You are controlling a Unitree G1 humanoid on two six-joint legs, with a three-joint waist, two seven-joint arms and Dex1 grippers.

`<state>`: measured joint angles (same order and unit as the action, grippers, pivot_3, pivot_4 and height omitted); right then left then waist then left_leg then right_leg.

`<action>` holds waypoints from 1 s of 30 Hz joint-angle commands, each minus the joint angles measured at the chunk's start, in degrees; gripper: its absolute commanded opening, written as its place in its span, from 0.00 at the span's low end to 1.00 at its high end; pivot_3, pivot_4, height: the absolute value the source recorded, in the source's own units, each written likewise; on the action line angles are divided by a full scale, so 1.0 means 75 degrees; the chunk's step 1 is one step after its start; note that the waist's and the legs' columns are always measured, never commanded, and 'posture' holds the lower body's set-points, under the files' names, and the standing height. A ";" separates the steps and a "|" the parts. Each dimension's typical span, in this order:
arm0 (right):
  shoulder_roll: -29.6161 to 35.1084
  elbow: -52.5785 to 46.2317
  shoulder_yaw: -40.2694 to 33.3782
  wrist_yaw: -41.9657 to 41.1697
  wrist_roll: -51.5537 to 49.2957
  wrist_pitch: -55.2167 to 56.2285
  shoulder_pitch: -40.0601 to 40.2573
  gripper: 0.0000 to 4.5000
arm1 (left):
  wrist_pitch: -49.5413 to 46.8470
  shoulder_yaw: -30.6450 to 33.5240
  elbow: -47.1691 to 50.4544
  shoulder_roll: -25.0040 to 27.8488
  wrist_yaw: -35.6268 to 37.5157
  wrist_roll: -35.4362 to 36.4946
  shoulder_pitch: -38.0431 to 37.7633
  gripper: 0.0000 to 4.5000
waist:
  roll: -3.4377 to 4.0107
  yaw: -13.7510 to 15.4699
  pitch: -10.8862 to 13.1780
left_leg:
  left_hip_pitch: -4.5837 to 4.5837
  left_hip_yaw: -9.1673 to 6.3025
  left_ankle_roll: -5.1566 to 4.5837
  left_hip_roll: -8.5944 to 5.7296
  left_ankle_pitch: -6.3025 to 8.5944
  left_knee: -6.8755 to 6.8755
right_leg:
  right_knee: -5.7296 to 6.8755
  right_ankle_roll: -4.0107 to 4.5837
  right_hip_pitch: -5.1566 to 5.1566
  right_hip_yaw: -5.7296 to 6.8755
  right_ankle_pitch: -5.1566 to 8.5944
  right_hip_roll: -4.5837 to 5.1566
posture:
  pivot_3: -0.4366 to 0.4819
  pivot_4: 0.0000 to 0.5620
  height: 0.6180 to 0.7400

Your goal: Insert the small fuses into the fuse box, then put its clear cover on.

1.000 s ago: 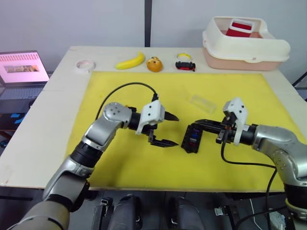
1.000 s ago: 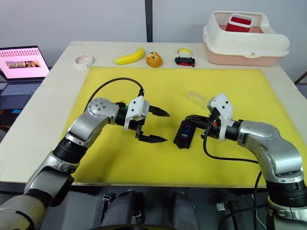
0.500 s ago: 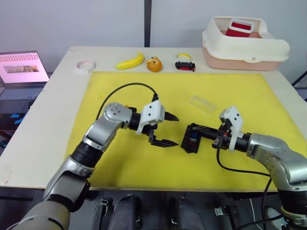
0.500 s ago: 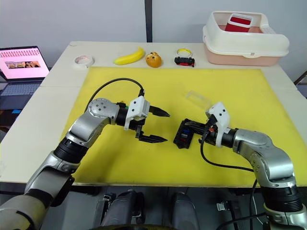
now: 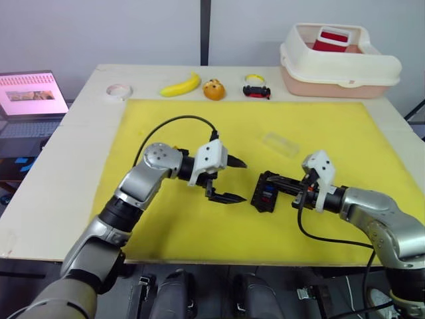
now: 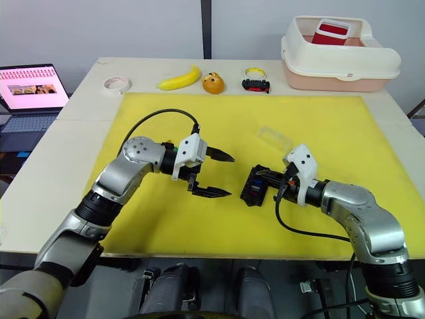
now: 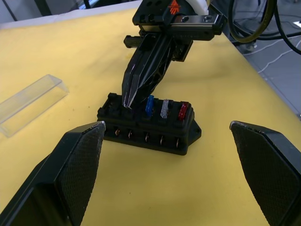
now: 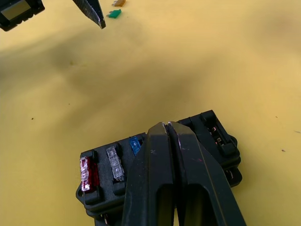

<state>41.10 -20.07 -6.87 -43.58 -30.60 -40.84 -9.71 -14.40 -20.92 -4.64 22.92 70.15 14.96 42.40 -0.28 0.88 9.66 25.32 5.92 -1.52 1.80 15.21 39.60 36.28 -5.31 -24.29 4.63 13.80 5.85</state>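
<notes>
Right end effector (image 7: 129,96), its two black fingers pressed together, touches its tips to the small black ribbed plastic fuse box (image 5: 267,192) on the yellow mat (image 5: 166,226); blue, grey and red fuses (image 7: 164,109) sit in its slots. Left end effector (image 5: 234,180) hovers just beside the box, fingers spread wide and empty. Beyond lies the clear rectangular plastic cover (image 5: 281,143); the pale worktop (image 5: 60,166) carries a banana (image 5: 180,85) and a cream-white bin (image 5: 339,63) before a grey wall.
</notes>
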 commanded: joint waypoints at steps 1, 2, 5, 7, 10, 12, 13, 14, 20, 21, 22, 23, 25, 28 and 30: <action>0.0029 -0.0200 -0.0175 0.0118 -0.0150 -0.0194 -0.0073 0.02 | 0.0051 0.0256 0.0118 -0.0008 -0.0071 0.0043 0.0020 1.00 | 0.0000 0.0001 0.0000 | 0.0000 0.0000 0.0000 0.0000 0.0000 0.0000 | 0.0000 0.0000 0.0000 0.0000 0.0000 0.0000 | 0.48 0.27 1.00; 0.0060 -0.0321 -0.0382 0.0176 -0.0292 -0.0267 -0.0185 0.02 | 0.0045 0.0337 0.0152 0.0053 -0.0141 0.0060 -0.0091 1.00 | 0.0000 -0.0002 0.0000 | 0.0000 -0.0001 0.0000 0.0000 0.0000 0.0001 | 0.0001 0.0000 0.0000 0.0000 0.0000 0.0000 | 0.48 0.27 1.00; 0.0333 -0.0661 -0.1104 0.0271 -0.0710 -0.0561 -0.0386 0.02 | -0.0502 0.0870 0.0517 0.0239 -0.0569 0.0384 -0.0558 1.00 | 0.0003 -0.0016 0.0001 | 0.0000 0.0000 -0.0001 0.0003 0.0001 0.0001 | 0.0002 0.0000 -0.0001 -0.0001 0.0000 0.0000 | 0.48 0.27 1.00; 0.0667 -0.0780 -0.1707 0.0195 -0.1013 -0.0852 -0.0339 0.02 | -0.1361 0.1467 0.0965 0.0468 -0.0886 0.0886 -0.0954 1.00 | 0.0004 -0.0019 0.0001 | 0.0001 -0.0001 -0.0001 0.0006 0.0001 -0.0001 | 0.0004 0.0000 -0.0005 -0.0001 0.0000 0.0000 | 0.48 0.27 1.00; 0.1490 -0.0771 -0.2488 -0.0319 -0.1032 -0.0956 0.0187 0.14 | -0.2483 0.2493 0.1685 0.1054 -0.1199 0.1682 -0.1742 1.00 | 0.0004 -0.0012 0.0001 | 0.0001 -0.0006 -0.0012 0.0017 0.0007 -0.0001 | 0.0004 0.0000 -0.0004 -0.0001 0.0000 0.0001 | 0.48 0.27 1.00; 0.2032 -0.0630 -0.2890 -0.0828 -0.0732 -0.0658 0.0758 0.32 | -0.2911 0.3121 0.1990 0.1485 -0.1402 0.1972 -0.2289 1.00 | 0.0002 -0.0004 0.0000 | 0.0001 -0.0010 -0.0035 0.0019 0.0020 -0.0001 | 0.0002 0.0000 0.0000 0.0000 0.0001 0.0003 | 0.48 0.27 1.00; 0.2235 -0.0527 -0.3056 -0.1042 -0.0591 -0.0485 0.1014 0.42 | -0.3080 0.3363 0.2090 0.1678 -0.1486 0.2072 -0.2512 1.00 | 0.0002 -0.0005 0.0000 | 0.0000 -0.0010 -0.0036 0.0018 0.0021 -0.0001 | 0.0000 0.0000 0.0004 0.0000 0.0001 0.0004 | 0.48 0.27 1.00; 0.2420 -0.0369 -0.3271 -0.1253 -0.0444 -0.0318 0.1282 0.54 | -0.3252 0.3695 0.2144 0.1919 -0.1527 0.2191 -0.2788 1.00 | 0.0002 -0.0007 0.0000 | -0.0002 -0.0009 -0.0037 0.0017 0.0022 -0.0001 | 0.0000 0.0000 0.0005 0.0000 0.0001 0.0006 | 0.48 0.27 1.00; 0.2874 0.0523 -0.4169 -0.1821 0.0124 0.0292 0.2046 0.99 | -0.3610 0.5263 0.1655 0.3181 -0.1627 0.2307 -0.4215 1.00 | 0.0003 -0.0025 0.0000 | -0.0011 -0.0005 -0.0038 0.0018 0.0023 -0.0001 | 0.0003 0.0001 0.0008 0.0000 0.0002 0.0004 | 0.48 0.27 1.00; 0.2883 0.0604 -0.4231 -0.1823 0.0171 0.0338 0.2065 0.99 | -0.3632 0.5433 0.1617 0.3343 -0.1592 0.2325 -0.4418 1.00 | 0.0003 -0.0025 0.0000 | -0.0011 -0.0003 -0.0038 0.0018 0.0024 -0.0003 | 0.0002 0.0001 0.0007 0.0000 0.0002 0.0004 | 0.48 0.27 1.00; 0.2873 0.0632 -0.4258 -0.1797 0.0175 0.0343 0.2038 0.99 | -0.3649 0.5583 0.1593 0.3452 -0.1581 0.2371 -0.4555 1.00 | 0.0003 -0.0019 0.0000 | -0.0012 -0.0001 -0.0038 0.0018 0.0024 -0.0003 | 0.0001 0.0002 0.0007 0.0000 0.0002 0.0004 | 0.48 0.27 1.00; 0.2862 0.0655 -0.4267 -0.1775 0.0155 0.0331 0.1987 0.99 | -0.3698 0.5703 0.1582 0.3516 -0.1600 0.2434 -0.4632 1.00 | 0.0003 -0.0011 0.0000 | -0.0012 -0.0001 -0.0038 0.0019 0.0024 -0.0003 | -0.0001 0.0002 0.0007 0.0000 0.0003 0.0006 | 0.48 0.27 1.00; 0.2790 0.0577 -0.4193 -0.1680 -0.0016 0.0207 0.1776 0.99 | -0.3987 0.5916 0.1593 0.3544 -0.1678 0.2713 -0.4640 1.00 | 0.0003 0.0003 0.0000 | -0.0011 -0.0004 -0.0037 0.0019 0.0025 -0.0003 | -0.0001 0.0003 0.0009 0.0001 0.0003 0.0008 | 0.48 0.27 1.00; 0.2603 0.0230 -0.3868 -0.1446 -0.0389 -0.0109 0.1359 0.99 | -0.4386 0.5868 0.1662 0.3463 -0.1884 0.3025 -0.4385 1.00 | 0.0003 -0.0014 0.0000 | -0.0010 -0.0005 -0.0036 0.0019 0.0025 -0.0004 | -0.0001 0.0003 0.0008 0.0001 0.0003 0.0010 | 0.48 0.27 1.00; 0.2393 -0.0245 -0.3370 -0.1257 -0.0799 -0.0387 0.0923 0.99 | -0.5427 0.5748 0.1524 0.3139 -0.2362 0.3622 -0.3697 1.00 | 0.0003 -0.0012 0.0000 | -0.0010 -0.0006 -0.0035 0.0019 0.0024 -0.0006 | 0.0000 0.0003 0.0008 0.0001 0.0003 0.0009 | 0.48 0.27 1.00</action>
<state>59.56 -18.02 -33.86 -54.09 -33.56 -42.61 -0.73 -50.12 21.61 6.09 47.42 54.86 38.01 11.25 -0.26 0.79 9.65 25.24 5.87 -1.75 1.95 15.37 39.55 36.28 -5.30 -24.23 4.64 13.82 5.92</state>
